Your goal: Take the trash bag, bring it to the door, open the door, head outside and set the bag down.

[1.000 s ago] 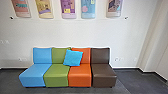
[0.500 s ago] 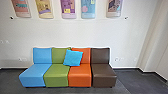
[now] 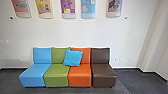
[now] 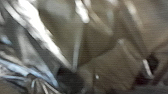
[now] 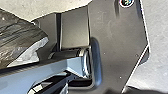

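Step in hand, in my judgement: the carry towards the door, with the put-down outside not yet done; the trash bag [image 4: 107,65] is close in front of the left wrist camera, its thin, creased film catching the light; it appears also beside the robot's own dark plate [image 5: 120,45], though whether the two touch I cannot tell. State of the left gripper: presumably holding the bag, but the blurred close view does not settle it; state of the right gripper: cannot be determined. Ahead of the robot, a row of joined seats [image 3: 80,75] stands before a pale wall [image 3: 75,32], coloured blue, green, orange and brown from left to right; a bright blue cushion [image 3: 73,58] leans across the green and orange backs. The next move, I judge, calls for a steady turn clear of the seats; loose film could snag on the robot's body.
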Controlling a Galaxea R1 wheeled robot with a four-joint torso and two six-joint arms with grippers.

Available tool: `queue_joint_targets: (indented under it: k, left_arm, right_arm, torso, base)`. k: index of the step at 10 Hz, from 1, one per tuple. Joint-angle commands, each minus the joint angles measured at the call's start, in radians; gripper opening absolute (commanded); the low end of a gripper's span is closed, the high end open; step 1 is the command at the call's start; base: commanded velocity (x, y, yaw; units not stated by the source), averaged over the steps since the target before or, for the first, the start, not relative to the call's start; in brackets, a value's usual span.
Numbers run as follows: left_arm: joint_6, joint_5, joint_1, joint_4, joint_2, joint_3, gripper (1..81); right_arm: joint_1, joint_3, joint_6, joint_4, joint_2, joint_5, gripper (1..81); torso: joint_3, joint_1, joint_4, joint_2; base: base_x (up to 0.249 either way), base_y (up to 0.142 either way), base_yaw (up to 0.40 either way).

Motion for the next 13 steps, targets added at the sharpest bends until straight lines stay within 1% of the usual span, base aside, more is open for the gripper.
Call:
queue_joint_targets:
  k: [1, 5, 13]
  left_arm:
    - [0.007, 0.065, -0.052, 0.010, -0.001, 0.002, 1.0]
    - [0.007, 0.069, -0.055, 0.010, -0.003, 0.002, 1.0]
    - [0.005, 0.071, -0.057, 0.009, -0.004, 0.002, 1.0]
  right_arm:
    - [0.048, 0.007, -0.003, -0.003, -0.003, -0.058, 81.1]
    - [0.048, 0.004, -0.002, -0.004, -0.001, -0.058, 81.1]
    - [0.045, 0.004, -0.002, -0.006, -0.001, -0.058, 81.1]
  torso:
    - [0.000, 0.000, 0.000, 0.000]
    - [0.000, 0.000, 0.000, 0.000]
    - [0.000, 0.000, 0.000, 0.000]
  base:
    - [0.000, 0.000, 0.000]
    - [0.000, 0.000, -0.023]
    - [0.000, 0.000, -0.151]
